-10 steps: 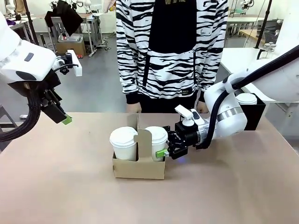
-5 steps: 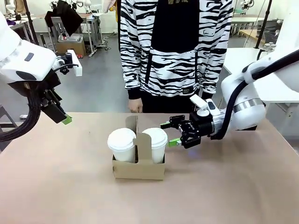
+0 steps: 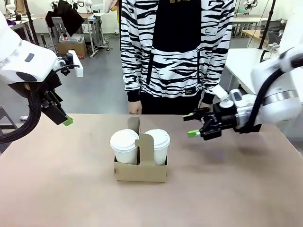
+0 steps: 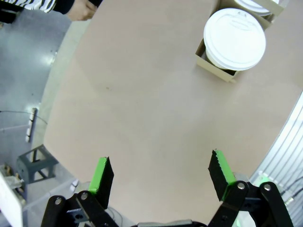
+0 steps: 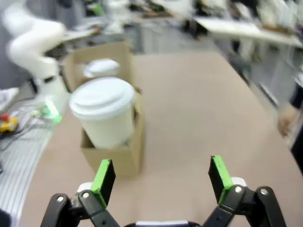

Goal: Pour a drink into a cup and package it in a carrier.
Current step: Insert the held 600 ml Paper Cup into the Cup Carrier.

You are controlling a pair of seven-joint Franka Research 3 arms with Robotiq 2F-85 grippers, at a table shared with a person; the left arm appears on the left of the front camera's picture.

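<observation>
Packaging step, judged nearly finished. Two lidded white cups seated in the brown cardboard carrier at mid-table, one either side of its upright handle. Right gripper just to the carrier's right, above the table, jaws spread wide, holding nothing. Left gripper raised at the table's left edge, well apart, likewise wide open and empty. Person standing at the far side. Probably next: parking the arms, or handing the carrier over.

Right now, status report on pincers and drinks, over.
Left pincer open, idle. Right pincer open, off the cups. Two lidded cups in carrier. Nothing blocking.
</observation>
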